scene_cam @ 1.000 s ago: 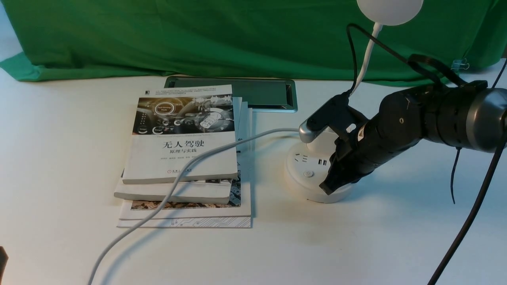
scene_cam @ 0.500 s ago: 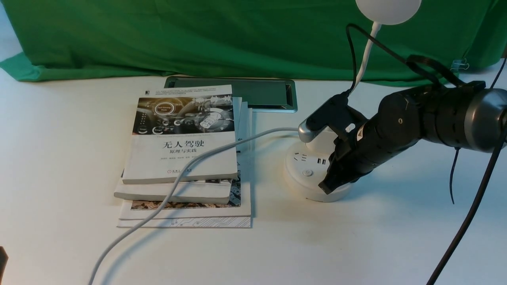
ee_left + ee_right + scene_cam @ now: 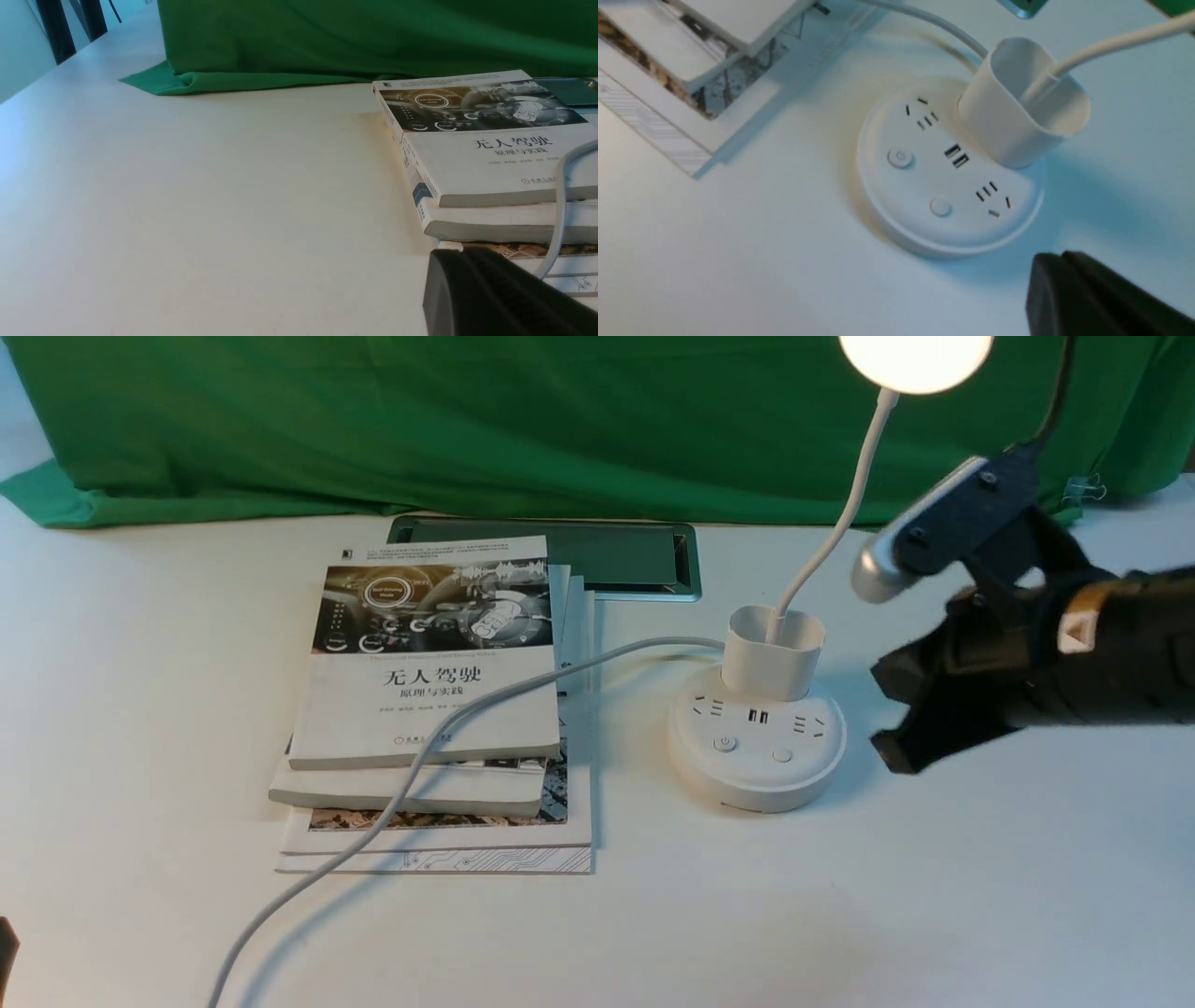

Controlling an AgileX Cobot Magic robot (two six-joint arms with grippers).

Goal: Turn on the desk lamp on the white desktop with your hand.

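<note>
Though dark a second ago, desk lamp [image 3: 756,756] lit, right gripper [image 3: 1059,268] pressed together, off its base.

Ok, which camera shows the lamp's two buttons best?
The right wrist view: the buttons sit close and unobstructed on the lamp base. The front view shows them small; the left wrist view misses them.

lab-like setup: white desktop [image 3: 140,709], green backdrop cloth [image 3: 467,420], stacked textbooks [image 3: 434,709].
</note>
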